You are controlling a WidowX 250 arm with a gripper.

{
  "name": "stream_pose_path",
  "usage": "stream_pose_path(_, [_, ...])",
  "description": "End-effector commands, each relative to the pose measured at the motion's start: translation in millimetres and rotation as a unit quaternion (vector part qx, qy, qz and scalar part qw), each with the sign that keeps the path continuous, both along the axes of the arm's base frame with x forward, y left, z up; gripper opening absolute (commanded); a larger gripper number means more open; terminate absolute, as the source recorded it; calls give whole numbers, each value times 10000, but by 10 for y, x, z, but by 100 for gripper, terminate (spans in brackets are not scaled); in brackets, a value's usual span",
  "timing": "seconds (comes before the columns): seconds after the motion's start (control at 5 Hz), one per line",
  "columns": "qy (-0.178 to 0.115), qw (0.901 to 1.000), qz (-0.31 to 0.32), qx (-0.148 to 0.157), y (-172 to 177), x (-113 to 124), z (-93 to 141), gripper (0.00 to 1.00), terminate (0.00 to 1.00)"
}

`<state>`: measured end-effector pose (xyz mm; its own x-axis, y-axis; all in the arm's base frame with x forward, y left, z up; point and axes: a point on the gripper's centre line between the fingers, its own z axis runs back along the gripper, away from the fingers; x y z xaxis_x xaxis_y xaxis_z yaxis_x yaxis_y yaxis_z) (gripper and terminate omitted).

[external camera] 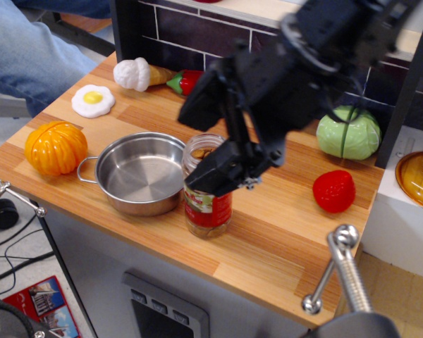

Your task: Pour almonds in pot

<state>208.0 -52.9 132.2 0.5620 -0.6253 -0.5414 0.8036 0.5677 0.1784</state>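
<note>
Gripper [210, 144] jaws spread apart over almond jar [208, 204]; nothing held. Center jaws around jar body, clamp firmly, then tip toward empty pot [139, 172] alongside.

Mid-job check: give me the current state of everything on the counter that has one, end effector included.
jar of almonds: upright, lid off, nuts inside, none poured.
pot: upright on the counter, empty, just left of the jar.
end effector: open, fingers straddling the jar's top, not clamped.
cabbage: halves together.
amber lid: resting off the counter, at right.
</note>
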Motion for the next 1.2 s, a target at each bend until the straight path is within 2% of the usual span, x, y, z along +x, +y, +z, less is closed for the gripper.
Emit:
stream_pose_path(0.0, [474,9903,-1056,771,-195,115,-75,100,0])
stream_pose_path(0.2, [1105,9816,-1276,897,-171,196,-252,100,0])
stream_pose_path(0.4, [1302,9789,-1335,836,-163,273,-296,100,0])
stream_pose_path(0.6, [1347,9773,-1332,947,-165,392,-349,100,0])
stream_pose_path(0.8, [1404,9742,-1215,1282,-47,497,-543,100,0])
stream_pose_path(1.0, [1538,9713,-1057,1472,103,575,-689,100,0])
